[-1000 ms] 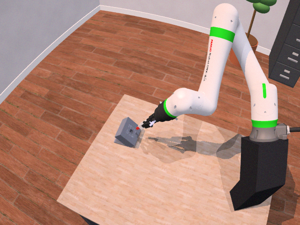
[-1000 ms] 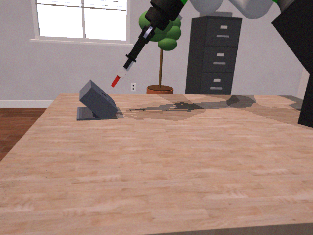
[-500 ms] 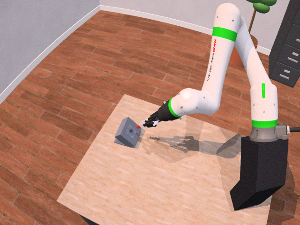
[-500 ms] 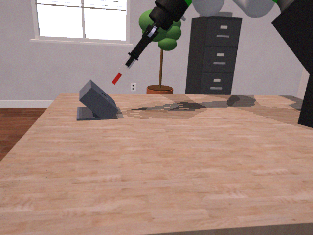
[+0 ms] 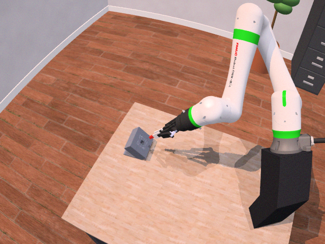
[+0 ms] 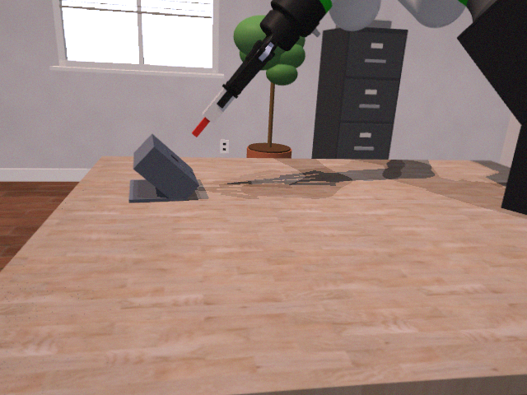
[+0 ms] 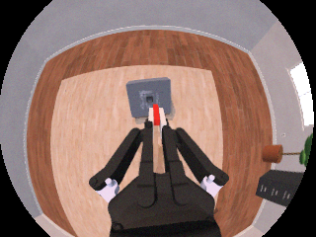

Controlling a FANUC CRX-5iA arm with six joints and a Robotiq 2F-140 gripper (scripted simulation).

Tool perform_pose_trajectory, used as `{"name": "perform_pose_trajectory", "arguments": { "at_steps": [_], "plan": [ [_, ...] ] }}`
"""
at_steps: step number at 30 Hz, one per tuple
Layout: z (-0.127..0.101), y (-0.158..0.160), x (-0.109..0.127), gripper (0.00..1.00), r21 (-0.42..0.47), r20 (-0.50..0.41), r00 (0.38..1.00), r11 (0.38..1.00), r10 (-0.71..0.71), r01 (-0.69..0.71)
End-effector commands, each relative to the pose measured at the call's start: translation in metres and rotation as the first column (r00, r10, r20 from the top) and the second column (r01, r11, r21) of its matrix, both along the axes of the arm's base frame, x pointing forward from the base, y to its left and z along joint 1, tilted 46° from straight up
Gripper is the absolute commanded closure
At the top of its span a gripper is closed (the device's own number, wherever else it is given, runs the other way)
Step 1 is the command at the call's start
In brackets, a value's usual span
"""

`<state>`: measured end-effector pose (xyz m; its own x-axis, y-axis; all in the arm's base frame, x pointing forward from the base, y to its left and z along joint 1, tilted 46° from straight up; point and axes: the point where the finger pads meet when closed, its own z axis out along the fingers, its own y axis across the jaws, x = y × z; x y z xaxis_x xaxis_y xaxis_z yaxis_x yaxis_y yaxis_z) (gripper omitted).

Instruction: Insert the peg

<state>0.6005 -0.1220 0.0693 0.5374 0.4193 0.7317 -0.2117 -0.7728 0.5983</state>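
Observation:
The grey sloped panel (image 5: 139, 143) stands on a flat base near the table's far left edge, with a small dark square hole (image 5: 141, 142) in its face. It also shows in the exterior view (image 6: 165, 172) and the wrist view (image 7: 150, 98). My gripper (image 5: 160, 134) is shut on a red peg. The peg (image 6: 206, 119) is tilted down towards the panel and hangs in the air above and to the right of it, not touching. In the wrist view the red peg (image 7: 156, 115) lines up just below the hole.
The arm's black pedestal (image 5: 282, 183) stands at the table's right side. A filing cabinet (image 6: 361, 93) and a potted plant (image 6: 271, 81) stand behind the table, off it.

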Motion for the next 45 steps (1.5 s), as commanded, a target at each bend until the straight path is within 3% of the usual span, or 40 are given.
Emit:
{"name": "perform_pose_trajectory", "arguments": {
  "at_steps": [1, 27, 45],
  "plan": [
    [0.000, 0.000, -0.001, 1.00, -0.002, 0.000, 1.000, 1.000, 0.005, -0.005],
    [-0.001, 0.012, -0.027, 1.00, -0.064, -0.020, 0.992, 0.990, 0.122, -0.123],
    [-0.014, -0.003, 0.009, 1.00, -0.064, -0.019, 0.992, 0.990, 0.122, -0.123]
  ]
}}
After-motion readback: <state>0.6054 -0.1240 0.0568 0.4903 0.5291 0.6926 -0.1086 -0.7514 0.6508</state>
